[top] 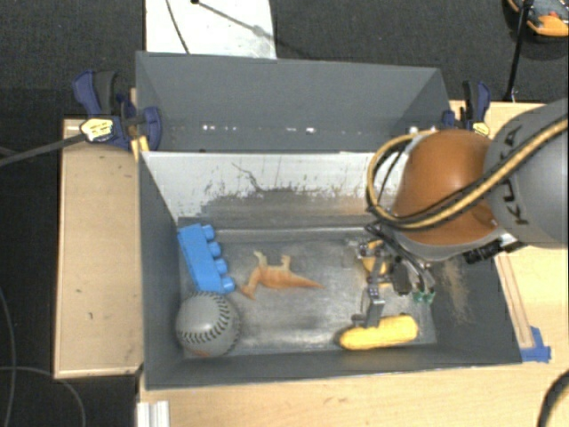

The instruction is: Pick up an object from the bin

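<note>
My gripper (373,312) hangs at the bin's right side, its fingertip just above the left part of a yellow corn cob (380,334) that lies along the front wall. The cob rests on the floor, not between the fingers. An orange toy dinosaur (277,277) lies in the middle of the floor, well left of the gripper.
A blue toy brick (203,256) lies at the left wall and a grey ball (207,323) sits in the front left corner. The arm with its orange cover and cables hangs over the bin's right side.
</note>
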`<act>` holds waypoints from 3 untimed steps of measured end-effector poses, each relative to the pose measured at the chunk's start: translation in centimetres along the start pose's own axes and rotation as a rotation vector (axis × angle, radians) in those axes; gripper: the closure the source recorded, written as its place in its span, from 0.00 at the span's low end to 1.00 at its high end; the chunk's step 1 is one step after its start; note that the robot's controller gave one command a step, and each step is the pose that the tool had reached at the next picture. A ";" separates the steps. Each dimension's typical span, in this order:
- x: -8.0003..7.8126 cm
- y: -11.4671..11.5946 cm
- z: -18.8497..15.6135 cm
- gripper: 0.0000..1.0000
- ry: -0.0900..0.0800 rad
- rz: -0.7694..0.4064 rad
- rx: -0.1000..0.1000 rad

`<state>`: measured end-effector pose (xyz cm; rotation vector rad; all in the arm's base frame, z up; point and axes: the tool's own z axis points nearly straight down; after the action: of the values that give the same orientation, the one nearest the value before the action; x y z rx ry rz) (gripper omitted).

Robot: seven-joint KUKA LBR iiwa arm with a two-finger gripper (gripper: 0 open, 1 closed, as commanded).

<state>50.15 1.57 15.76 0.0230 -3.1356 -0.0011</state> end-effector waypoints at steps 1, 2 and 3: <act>-0.2 0.0 -0.4 0.00 -0.008 0.000 0.000; 2.2 -6.6 7.9 0.00 -0.012 -0.049 0.001; 2.4 -5.9 5.9 0.00 -0.007 -0.150 0.001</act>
<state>47.84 -4.40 9.88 0.2585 -3.1319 -0.0004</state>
